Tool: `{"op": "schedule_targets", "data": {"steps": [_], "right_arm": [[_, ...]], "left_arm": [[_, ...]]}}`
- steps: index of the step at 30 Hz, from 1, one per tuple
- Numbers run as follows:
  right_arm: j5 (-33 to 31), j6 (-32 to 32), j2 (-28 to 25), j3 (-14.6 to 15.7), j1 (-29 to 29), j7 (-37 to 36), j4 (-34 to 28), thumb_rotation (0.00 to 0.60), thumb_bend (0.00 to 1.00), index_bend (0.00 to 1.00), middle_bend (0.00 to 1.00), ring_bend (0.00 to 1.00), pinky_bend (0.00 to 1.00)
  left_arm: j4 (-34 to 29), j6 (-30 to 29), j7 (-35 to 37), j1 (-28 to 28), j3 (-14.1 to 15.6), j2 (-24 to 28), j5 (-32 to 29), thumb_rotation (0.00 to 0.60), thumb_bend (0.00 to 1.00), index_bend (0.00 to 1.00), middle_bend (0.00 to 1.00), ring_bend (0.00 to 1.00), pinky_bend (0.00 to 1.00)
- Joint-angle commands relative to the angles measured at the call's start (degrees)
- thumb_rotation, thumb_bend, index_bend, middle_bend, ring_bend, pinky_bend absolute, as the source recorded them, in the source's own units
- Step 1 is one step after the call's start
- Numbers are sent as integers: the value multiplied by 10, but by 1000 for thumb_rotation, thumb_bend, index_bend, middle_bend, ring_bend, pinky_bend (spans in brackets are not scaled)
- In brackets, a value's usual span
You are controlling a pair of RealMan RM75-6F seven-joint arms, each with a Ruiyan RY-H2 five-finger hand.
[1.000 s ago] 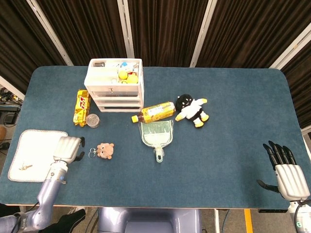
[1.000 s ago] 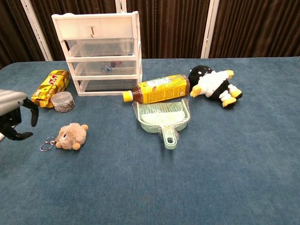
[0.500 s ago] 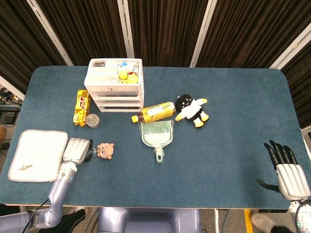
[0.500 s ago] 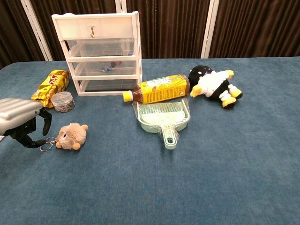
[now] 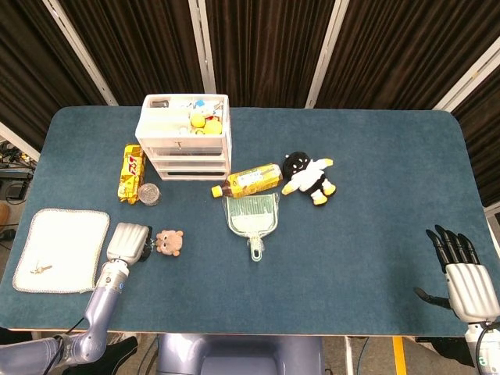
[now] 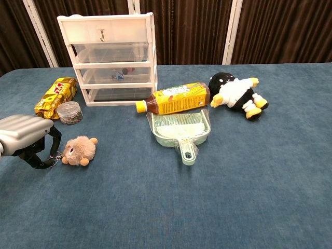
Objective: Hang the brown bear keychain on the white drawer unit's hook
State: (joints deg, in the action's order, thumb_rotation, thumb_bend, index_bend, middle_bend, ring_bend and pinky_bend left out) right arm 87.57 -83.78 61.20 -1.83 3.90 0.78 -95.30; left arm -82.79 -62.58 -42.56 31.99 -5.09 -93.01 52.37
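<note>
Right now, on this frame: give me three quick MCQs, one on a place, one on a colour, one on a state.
1. Where does the brown bear keychain lie?
A. on the hook
B. on the table beside the left hand
C. in the dustpan

2. What colour is the cap of the tea bottle?
A. yellow
B. red
C. white

3. What is the state of the right hand?
A. gripping the plush penguin
B. open, holding nothing
C. pressing the drawer

Key: 1 B, the bear rests on the blue table with the left hand at its ring. 2 A, the cap by the dustpan is yellow. 3 B, its fingers are spread at the table's near edge, away from everything.
</note>
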Motion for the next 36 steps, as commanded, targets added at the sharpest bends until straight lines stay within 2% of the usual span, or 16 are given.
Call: {"op": "schedule_targets", "data": {"steps": [1,11,19,22,30,36], "right_arm": [[0,0,0,0,0,-1,0,600,0,0,0,0,0],[0,-2,-1,-1,-1,-4,-2,600,0,0,0,0,0],[2,-6,-1,-2,-2,-11,-2,600,0,0,0,0,0],[3,-7,-1,-2,-2,-12,-1,600,0,0,0,0,0],[4,-9,-1,-2,-3,-14,-2,600,0,0,0,0,0],[2,-8,-1,-2,-3,-15,-2,600,0,0,0,0,0]], "left_arm": [[6,1,2,1,1,-4,-1,600,318,549,1000,876,727],[24,9,-4,8,4,-18,-13,600,329,576,1000,876,727],[23,2,7,8,5,-16,0,600,508,640,1000,876,727],[22,-1,9,8,4,-12,6,600,519,654,1000,877,727],[14,-22,27,26,8,24,102,600,521,674,1000,877,727],[16,-34,38,45,-1,43,161,600,519,688,1000,876,726]]}}
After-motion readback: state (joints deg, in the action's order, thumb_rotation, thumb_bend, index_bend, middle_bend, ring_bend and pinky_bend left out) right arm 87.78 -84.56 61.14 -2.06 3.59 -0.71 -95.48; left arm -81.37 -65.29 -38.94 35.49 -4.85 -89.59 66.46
